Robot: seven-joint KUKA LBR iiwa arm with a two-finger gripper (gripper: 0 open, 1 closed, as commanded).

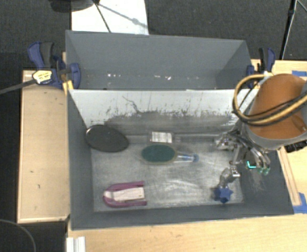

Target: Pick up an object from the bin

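My gripper (228, 177) hangs low at the bin's front right, under the arm's orange cover. A small blue knobbly thing (223, 195) lies on the floor right below its tip, touching or nearly touching it; I cannot tell whether it is gripped. A teal oval brush head with a clear handle and blue end (159, 154) lies in the middle of the bin, well to the gripper's left.
A dark grey disc (106, 139) rests at the back left. A clear stick with a white label (162, 137) lies along the back wall. A purple and white case (125, 195) sits at the front left. The right wall is close to the gripper.
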